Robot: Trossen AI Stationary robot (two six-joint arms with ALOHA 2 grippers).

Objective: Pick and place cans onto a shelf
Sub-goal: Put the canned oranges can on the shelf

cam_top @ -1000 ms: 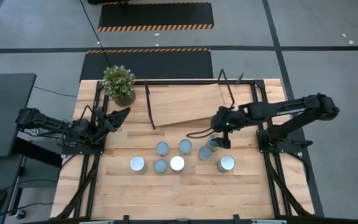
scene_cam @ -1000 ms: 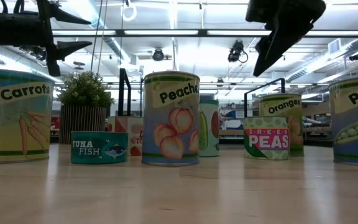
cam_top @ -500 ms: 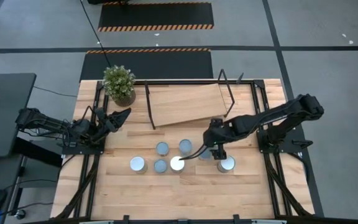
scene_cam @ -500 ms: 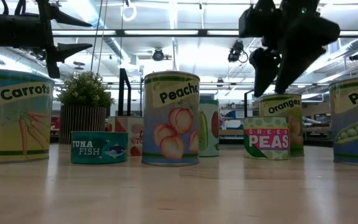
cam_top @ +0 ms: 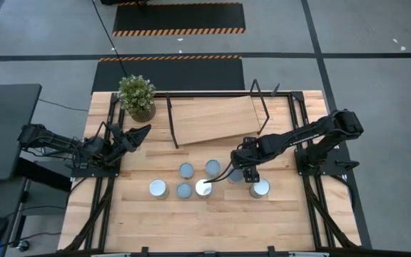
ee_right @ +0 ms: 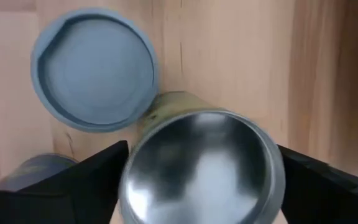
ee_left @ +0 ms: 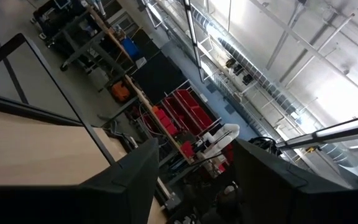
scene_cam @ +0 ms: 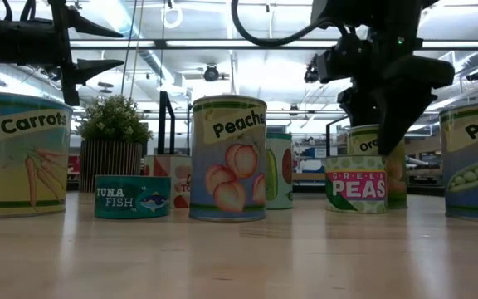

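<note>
Several cans stand upright in a cluster on the tabletop, among them ones with blue-grey tops (cam_top: 186, 170) and a bright silvery top (cam_top: 203, 187). My right gripper (cam_top: 245, 172) is open, lowered from above over the orange-labelled can (scene_cam: 378, 170), whose silvery top (ee_right: 201, 165) shows between the two fingers. The shelf (cam_top: 212, 118), a light wooden board in a black wire frame, stands at the far middle of the table. My left gripper (cam_top: 140, 133) is open and empty, raised at the table's left side. My right gripper's fingers (ee_right: 95, 177) stand on either side of the orange-labelled can's upper wall (ee_right: 166, 102), pointing down from above. I cannot tell whether they touch it. The can stands upright on the table.
A potted plant (cam_top: 136, 96) stands at the far left corner. A blue-topped can (ee_right: 95, 78) stands close beside the straddled one, and another can (cam_top: 260, 188) just nearer. In the low view, carrots (scene_cam: 21, 154), tuna (scene_cam: 131, 197), peaches (scene_cam: 228, 158) and green peas (scene_cam: 355, 184) cans stand in a row.
My right gripper has moved from beside the shelf toward the table's near edge and down, and its fingers now reach around the orange-labelled can's top. The cans have stayed in place.
</note>
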